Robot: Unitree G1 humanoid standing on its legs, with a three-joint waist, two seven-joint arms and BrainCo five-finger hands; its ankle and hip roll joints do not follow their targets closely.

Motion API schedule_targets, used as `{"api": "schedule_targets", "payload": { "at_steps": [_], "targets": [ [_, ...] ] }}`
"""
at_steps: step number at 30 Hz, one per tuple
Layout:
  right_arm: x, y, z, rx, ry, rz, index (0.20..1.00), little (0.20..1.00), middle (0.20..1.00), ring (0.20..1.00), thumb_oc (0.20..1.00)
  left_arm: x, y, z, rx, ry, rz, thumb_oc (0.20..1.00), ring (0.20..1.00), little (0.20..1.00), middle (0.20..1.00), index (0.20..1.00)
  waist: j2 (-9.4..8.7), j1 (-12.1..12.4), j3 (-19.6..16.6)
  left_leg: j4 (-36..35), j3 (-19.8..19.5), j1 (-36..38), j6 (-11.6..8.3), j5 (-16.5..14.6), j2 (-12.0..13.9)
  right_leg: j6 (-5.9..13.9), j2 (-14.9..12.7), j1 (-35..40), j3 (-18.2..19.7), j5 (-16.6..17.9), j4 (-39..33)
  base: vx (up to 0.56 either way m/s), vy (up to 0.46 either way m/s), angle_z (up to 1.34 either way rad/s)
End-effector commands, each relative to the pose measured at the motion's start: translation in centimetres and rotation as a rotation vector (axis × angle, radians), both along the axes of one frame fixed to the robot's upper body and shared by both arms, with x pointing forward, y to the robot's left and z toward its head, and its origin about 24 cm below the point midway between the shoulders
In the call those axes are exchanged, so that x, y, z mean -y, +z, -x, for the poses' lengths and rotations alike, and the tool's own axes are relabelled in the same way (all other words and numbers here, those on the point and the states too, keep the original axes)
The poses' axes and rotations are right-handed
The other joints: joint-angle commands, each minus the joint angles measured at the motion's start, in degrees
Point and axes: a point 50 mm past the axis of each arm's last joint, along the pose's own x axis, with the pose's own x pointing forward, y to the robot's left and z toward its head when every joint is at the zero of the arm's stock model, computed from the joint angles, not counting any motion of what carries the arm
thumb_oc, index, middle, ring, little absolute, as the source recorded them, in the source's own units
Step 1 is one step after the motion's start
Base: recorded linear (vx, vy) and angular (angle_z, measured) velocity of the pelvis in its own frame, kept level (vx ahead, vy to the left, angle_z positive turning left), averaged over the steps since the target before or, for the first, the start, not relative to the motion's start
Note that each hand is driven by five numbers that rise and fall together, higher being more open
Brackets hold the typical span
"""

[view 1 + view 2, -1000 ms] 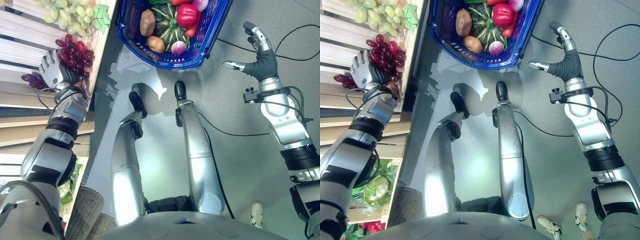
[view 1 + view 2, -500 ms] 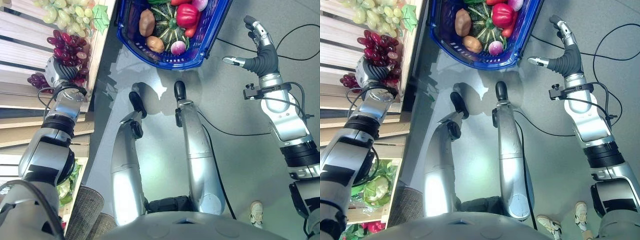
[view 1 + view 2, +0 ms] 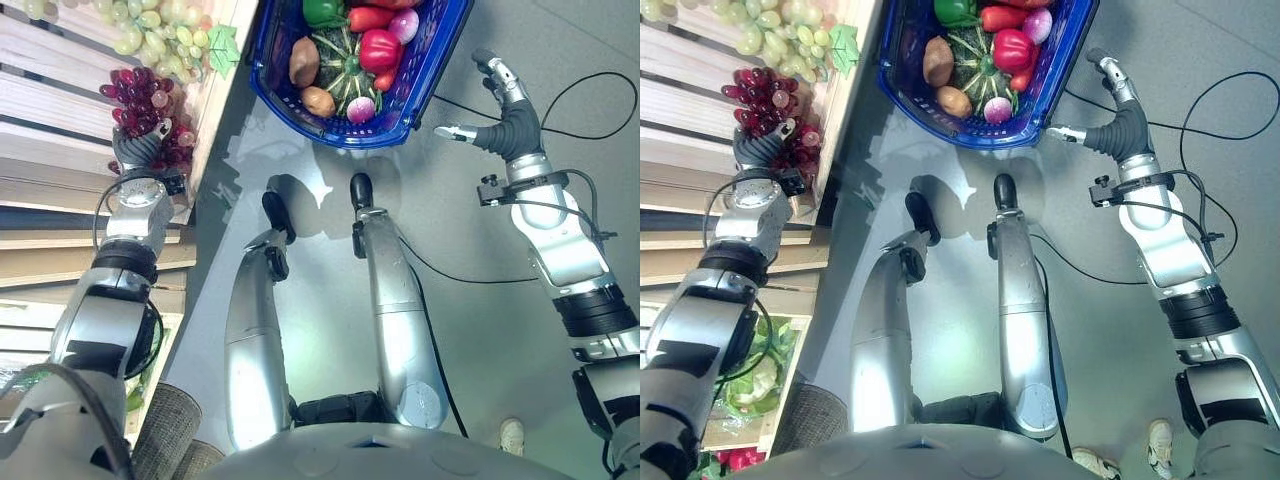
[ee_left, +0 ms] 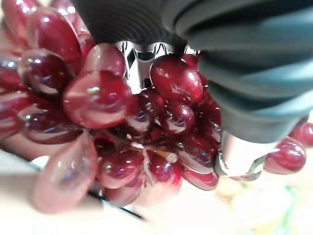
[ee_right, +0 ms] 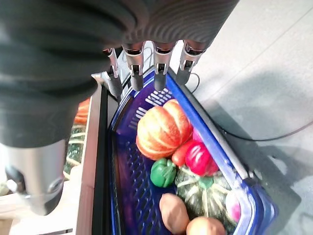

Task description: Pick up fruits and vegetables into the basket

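Shelf (image 3: 60, 95): pale wooden slats running along the robot's left side, fruit laid out on top.

Green grapes (image 3: 160, 25): a pale bunch lying further up the shelf, with a green leaf (image 3: 224, 48) at its edge by the shelf's rim.

Red grapes (image 3: 150, 100): dark red bunch sitting on the shelf near its edge, just below the green ones. In the left wrist view the grapes (image 4: 117, 122) press right up against the hand's cover.

Left hand (image 3: 138, 150): it's right in the red grapes, resting on the lower part of the bunch. The fingers are buried among the grapes, so honestly can't tell if they're clenched round the bunch or not.

Lower crate (image 3: 750, 375): down below the shelf, something leafy and green in it.

Basket (image 3: 395, 120): blue plastic one standing on the grey floor (image 3: 480, 330), between the shelf and the right arm. Already pretty loaded: green pepper (image 3: 322, 10), potato (image 3: 303, 62), striped green squash (image 3: 345, 65), red pepper (image 3: 379, 48), a pink-white radish (image 3: 360, 108). The right wrist view also shows an orange pumpkin (image 5: 163, 128) at the far end.

Right hand (image 3: 500, 115): hangs in the air just beside the basket's right rim, fingers straight and released, thumb sticking out towards the basket, holding nothing.
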Motion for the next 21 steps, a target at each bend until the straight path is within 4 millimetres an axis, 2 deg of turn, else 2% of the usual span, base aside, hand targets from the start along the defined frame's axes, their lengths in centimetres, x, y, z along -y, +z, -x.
{"api": "schedule_targets", "payload": {
  "at_steps": [1, 5, 7, 12, 17, 21],
  "targets": [
    [-1.0, -0.3, 1.2, -0.008, 0.052, 0.058, 1.000, 1.000, 1.000, 1.000, 1.000, 1.0, -1.4, 0.7, 0.087, -0.050, 0.158, 0.200, 0.200, 0.200, 0.200, 0.200, -0.80, 0.33, -3.04, 0.98, 3.34, 4.55, 2.32, -7.28, -2.87, 2.42, 3.67, 2.92, -1.22, 1.18, -4.25, 0.00, 0.000, 0.00],
    [-1.0, -1.3, 1.1, -0.079, 0.050, 0.114, 1.000, 1.000, 1.000, 1.000, 1.000, 1.2, -0.2, 0.9, 0.185, -0.087, 0.210, 0.200, 0.200, 0.200, 0.200, 0.200, -0.93, 0.59, -3.04, 0.03, 3.44, 6.92, 2.54, -7.35, -2.94, 2.30, 3.60, 5.31, -1.42, 1.11, -5.09, 0.00, 0.013, 0.03],
    [-1.0, -2.1, 1.2, -0.134, 0.067, 0.166, 1.000, 1.000, 1.000, 1.000, 1.000, 1.3, 2.0, 1.2, 0.326, -0.135, 0.207, 0.200, 0.200, 0.200, 0.200, 0.200, -1.20, 1.02, -3.04, -0.42, 3.35, 8.44, 2.74, -7.56, -3.01, 2.21, 3.49, 7.16, -1.66, 1.08, -5.73, -0.01, 0.004, 0.06],
    [-0.8, -3.2, 1.3, -0.182, 0.053, 0.229, 1.000, 1.000, 1.000, 1.000, 1.000, 1.6, 3.3, 1.8, 0.429, -0.179, 0.232, 0.200, 0.200, 0.200, 0.200, 0.200, -1.62, 1.47, -3.04, -1.22, 3.12, 10.36, 3.08, -7.61, -3.10, 2.21, 3.59, 9.43, -1.96, 1.12, -6.47, 0.00, 0.001, 0.03],
    [-0.5, -3.6, 1.2, -0.204, 0.027, 0.279, 1.000, 1.000, 1.000, 1.000, 1.000, 2.2, 4.4, 2.5, 0.524, -0.250, 0.229, 0.200, 0.200, 0.200, 0.200, 0.200, -2.03, 2.18, -3.04, -1.84, 2.80, 12.21, 3.44, -7.79, -3.22, 2.29, 3.51, 11.69, -2.29, 1.05, -7.27, 0.00, -0.001, 0.01],
    [-0.7, -3.4, 0.9, -0.194, -0.001, 0.375, 1.000, 1.000, 1.000, 1.000, 1.000, 3.2, 6.2, 3.0, 0.588, -0.332, 0.163, 0.200, 0.200, 0.200, 0.200, 0.200, -1.90, 2.92, -3.04, -2.00, 2.51, 13.56, 3.86, -8.11, -3.50, 2.38, 3.50, 13.09, -2.44, 0.93, -7.50, 0.00, -0.003, 0.01]
  ]
}}
